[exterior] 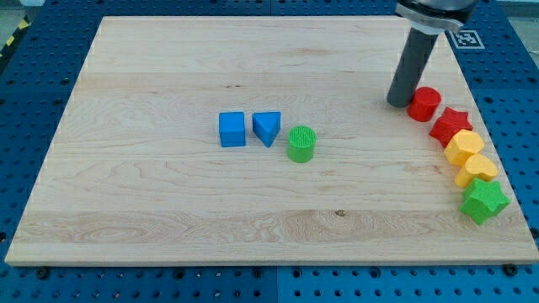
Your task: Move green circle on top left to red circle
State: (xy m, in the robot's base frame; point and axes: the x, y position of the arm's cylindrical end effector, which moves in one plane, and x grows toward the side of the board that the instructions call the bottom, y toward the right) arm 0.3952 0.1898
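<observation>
The green circle (pixel 301 143) stands near the middle of the wooden board (pixel 168 76), just right of the blue triangle (pixel 266 128). The red circle (pixel 424 103) stands at the view's right, near the board's right edge. My tip (pixel 397 103) rests on the board right beside the red circle, on its left side, touching or almost touching it. The tip is far to the right of the green circle and a little higher in the view.
A blue cube (pixel 232 130) stands left of the blue triangle. Below the red circle a row runs down the right edge: a red star (pixel 450 124), two yellow blocks (pixel 464 147) (pixel 477 169) and a green star (pixel 483 200).
</observation>
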